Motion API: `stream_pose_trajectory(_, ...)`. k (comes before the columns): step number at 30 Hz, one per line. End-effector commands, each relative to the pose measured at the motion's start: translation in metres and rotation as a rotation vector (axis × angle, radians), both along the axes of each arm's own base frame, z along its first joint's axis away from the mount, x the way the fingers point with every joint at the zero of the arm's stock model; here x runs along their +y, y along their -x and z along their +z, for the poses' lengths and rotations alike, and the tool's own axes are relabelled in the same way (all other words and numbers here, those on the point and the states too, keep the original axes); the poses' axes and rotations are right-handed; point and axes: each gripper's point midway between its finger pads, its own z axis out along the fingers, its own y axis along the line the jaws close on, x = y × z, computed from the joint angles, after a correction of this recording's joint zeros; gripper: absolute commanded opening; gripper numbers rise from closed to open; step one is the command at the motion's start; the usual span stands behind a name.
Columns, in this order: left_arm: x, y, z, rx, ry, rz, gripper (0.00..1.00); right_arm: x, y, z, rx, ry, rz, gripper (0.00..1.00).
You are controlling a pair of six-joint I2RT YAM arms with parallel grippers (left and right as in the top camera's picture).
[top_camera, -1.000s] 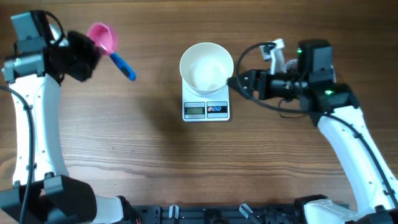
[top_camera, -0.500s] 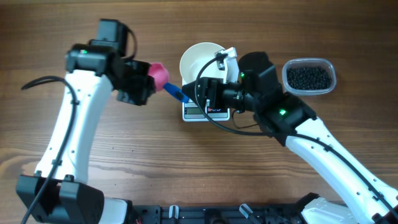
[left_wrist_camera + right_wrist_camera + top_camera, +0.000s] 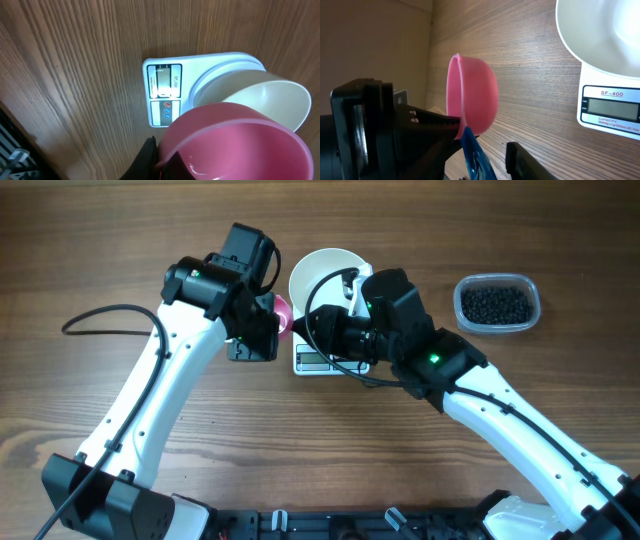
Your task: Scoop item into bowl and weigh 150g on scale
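Pinching the pink scoop [image 3: 472, 95] with our left tool [image 3: 271, 321] beside the scale [image 3: 331, 361] at centre frame, bowl [image 3: 322, 275] atop it, item [image 3: 495, 303] upper right, right tool [image 3: 315, 330] near the handle [image 3: 476, 155], grip unclear to us

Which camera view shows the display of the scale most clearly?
The left wrist view: the scale shows its display and all three buttons in full. The right wrist view catches nearly the whole display at the frame edge. Overhead, the right arm covers most of the scale.
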Motion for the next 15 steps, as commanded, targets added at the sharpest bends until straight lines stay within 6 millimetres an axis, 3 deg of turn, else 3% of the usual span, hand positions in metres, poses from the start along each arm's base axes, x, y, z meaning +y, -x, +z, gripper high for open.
stream_pose_trajectory(1, 0.0106, -0.0027, -0.0028, 0.010, -0.025, 0.075, 0.04, 0.0011, -0.0049, 0.0047, -0.011, -0.004, -0.020, 0.37)
stream_pose_trajectory(15, 0.0179, -0.0060, -0.0027, 0.009, -0.023, 0.100, 0.04, 0.0011, -0.0038, 0.0059, 0.000, -0.017, -0.007, 0.27)
